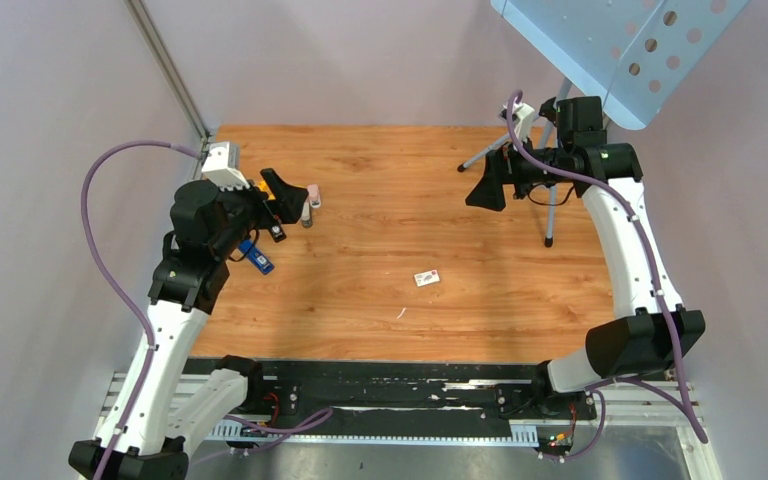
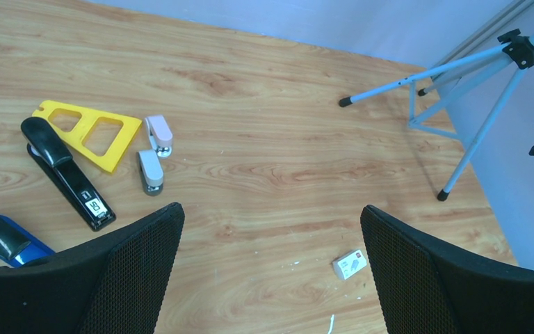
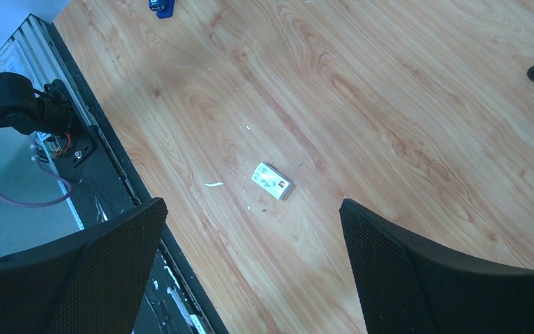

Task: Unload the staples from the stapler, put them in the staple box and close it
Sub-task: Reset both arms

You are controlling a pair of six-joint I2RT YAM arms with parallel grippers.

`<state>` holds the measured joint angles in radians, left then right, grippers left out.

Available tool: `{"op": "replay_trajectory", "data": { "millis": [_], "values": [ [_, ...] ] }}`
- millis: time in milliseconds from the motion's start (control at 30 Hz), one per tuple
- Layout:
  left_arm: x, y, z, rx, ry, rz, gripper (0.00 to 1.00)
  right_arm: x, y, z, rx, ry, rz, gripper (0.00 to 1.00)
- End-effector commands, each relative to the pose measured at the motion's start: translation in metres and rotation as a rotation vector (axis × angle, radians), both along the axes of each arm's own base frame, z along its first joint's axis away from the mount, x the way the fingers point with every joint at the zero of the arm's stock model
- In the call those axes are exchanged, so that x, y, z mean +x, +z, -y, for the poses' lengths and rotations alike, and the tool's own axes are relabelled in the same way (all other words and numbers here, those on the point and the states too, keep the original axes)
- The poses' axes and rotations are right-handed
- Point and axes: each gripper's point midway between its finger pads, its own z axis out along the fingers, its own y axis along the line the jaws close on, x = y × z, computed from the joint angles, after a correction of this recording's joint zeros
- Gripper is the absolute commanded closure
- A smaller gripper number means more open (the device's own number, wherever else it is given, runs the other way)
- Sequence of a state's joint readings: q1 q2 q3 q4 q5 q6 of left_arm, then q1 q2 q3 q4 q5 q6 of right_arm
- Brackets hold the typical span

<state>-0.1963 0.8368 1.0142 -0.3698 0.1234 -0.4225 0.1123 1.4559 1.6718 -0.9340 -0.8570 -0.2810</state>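
The black stapler lies closed on the wooden table at the far left, next to a yellow triangular frame. In the top view only its labelled end shows below my left gripper. In the left wrist view the left gripper is open and empty, raised above the table to the right of the stapler. My right gripper is open and empty, held high at the far right; its wrist view looks down on the table's middle. No staples are visible.
A tiny pink stapler, a small grey stapler and a blue stapler lie near the black one. A small white box and a thin white sliver lie mid-table. A tripod stand stands at the back right.
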Motion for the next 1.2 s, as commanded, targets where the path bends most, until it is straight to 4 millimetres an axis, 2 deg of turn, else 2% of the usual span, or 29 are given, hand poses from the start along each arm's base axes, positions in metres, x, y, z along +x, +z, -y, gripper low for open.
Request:
{"op": "replay_trajectory", "data": {
  "millis": [0,800,967,1167],
  "values": [
    [0.0000,0.0025,-0.0023,0.012,-0.004,0.003,0.00,0.0006,0.0056,0.0054,0.020,-0.016,0.005,0.00],
    [-0.0003,-0.0016,-0.0059,0.017,0.002,-0.005,0.00,0.0048,0.0068,0.0053,0.045,-0.012,-0.005,0.00],
    [-0.0003,-0.0024,-0.0055,0.016,0.001,-0.007,0.00,-0.0005,0.0086,0.0003,0.074,0.018,-0.013,0.00],
    [0.0005,-0.0057,-0.0030,-0.004,-0.006,-0.014,0.00,0.0021,0.0035,0.0028,0.062,-0.006,-0.022,0.00]
  ]
}}
